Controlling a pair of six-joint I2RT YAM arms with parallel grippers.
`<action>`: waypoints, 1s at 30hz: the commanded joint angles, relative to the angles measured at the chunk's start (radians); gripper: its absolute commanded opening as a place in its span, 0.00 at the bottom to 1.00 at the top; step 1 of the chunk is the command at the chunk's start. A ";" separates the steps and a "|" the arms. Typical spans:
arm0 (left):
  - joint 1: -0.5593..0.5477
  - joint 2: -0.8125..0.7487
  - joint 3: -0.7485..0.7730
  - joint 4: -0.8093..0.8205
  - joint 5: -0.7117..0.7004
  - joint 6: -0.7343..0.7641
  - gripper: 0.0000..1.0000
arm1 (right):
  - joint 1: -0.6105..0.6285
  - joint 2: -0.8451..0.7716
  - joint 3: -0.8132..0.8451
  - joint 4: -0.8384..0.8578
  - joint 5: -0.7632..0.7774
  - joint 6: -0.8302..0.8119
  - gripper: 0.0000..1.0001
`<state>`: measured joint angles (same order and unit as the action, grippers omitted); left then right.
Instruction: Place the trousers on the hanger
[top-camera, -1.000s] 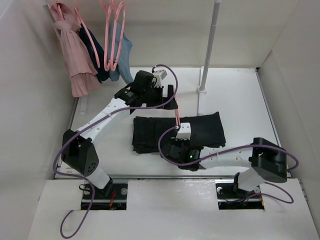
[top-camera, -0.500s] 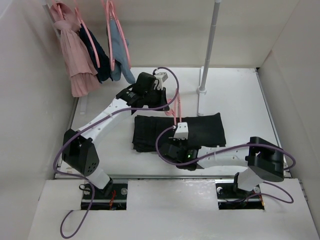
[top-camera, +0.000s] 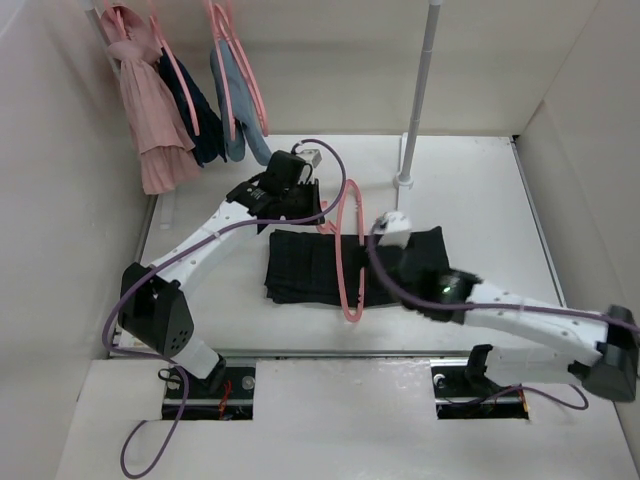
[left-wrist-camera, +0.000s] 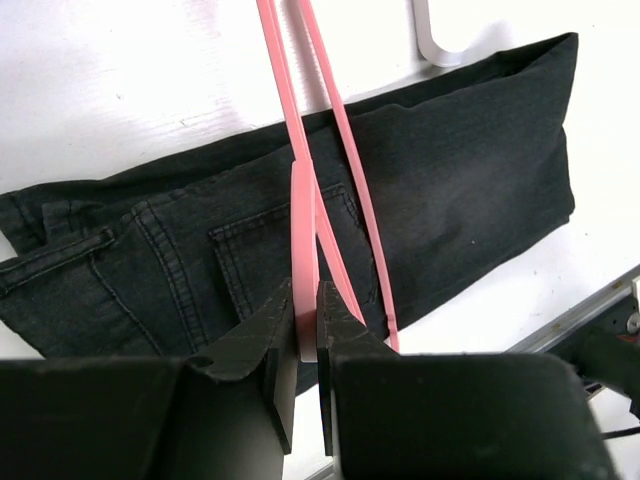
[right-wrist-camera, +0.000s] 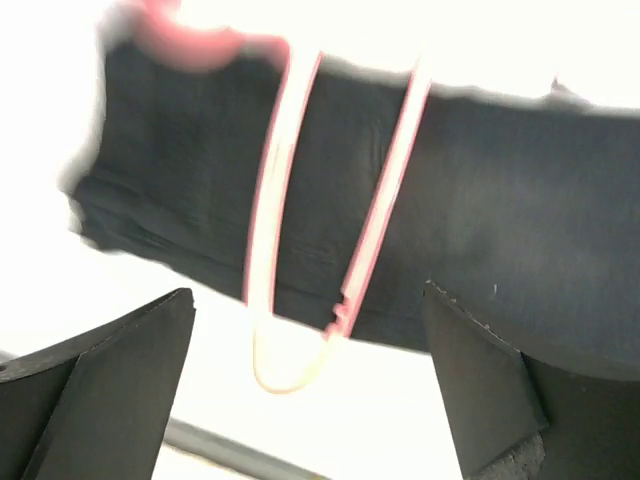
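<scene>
The black trousers (top-camera: 300, 268) lie folded flat on the white table; they also fill the left wrist view (left-wrist-camera: 460, 170) and the right wrist view (right-wrist-camera: 500, 230). My left gripper (top-camera: 310, 205) (left-wrist-camera: 305, 300) is shut on the flat top part of a pink hanger (top-camera: 350, 275) (left-wrist-camera: 300, 150). The hanger reaches from that grip across the trousers, and its rounded end (right-wrist-camera: 285, 370) is over bare table near the front edge. My right gripper (top-camera: 390, 235) (right-wrist-camera: 308, 295) is open wide above the trousers, just right of the hanger, with nothing between its fingers.
A rail at the back left carries more pink hangers (top-camera: 228, 60) with a pink garment (top-camera: 150, 110), a navy one (top-camera: 197, 118) and a blue-grey one (top-camera: 238, 110). A white pole (top-camera: 420, 90) stands on its base (top-camera: 403, 182) behind the trousers. Walls close both sides.
My left gripper shut on the hanger. My right gripper let go of it, opened wide and drew up and to the right. The hanger's free end swung toward the table's front edge.
</scene>
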<state>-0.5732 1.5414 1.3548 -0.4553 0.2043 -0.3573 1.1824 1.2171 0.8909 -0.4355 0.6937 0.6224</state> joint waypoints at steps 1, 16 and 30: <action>0.003 -0.033 -0.022 -0.016 -0.031 -0.002 0.00 | -0.300 -0.143 0.052 -0.002 -0.300 -0.070 1.00; 0.003 -0.043 -0.022 -0.006 -0.031 -0.002 0.00 | -1.149 0.231 -0.050 -0.016 -0.839 -0.156 1.00; 0.003 -0.043 -0.022 -0.006 -0.031 0.008 0.00 | -1.106 0.343 0.009 0.002 -0.890 -0.216 0.00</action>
<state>-0.5720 1.5391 1.3495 -0.4545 0.1902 -0.3649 0.0235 1.5459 0.8368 -0.4393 -0.1703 0.4435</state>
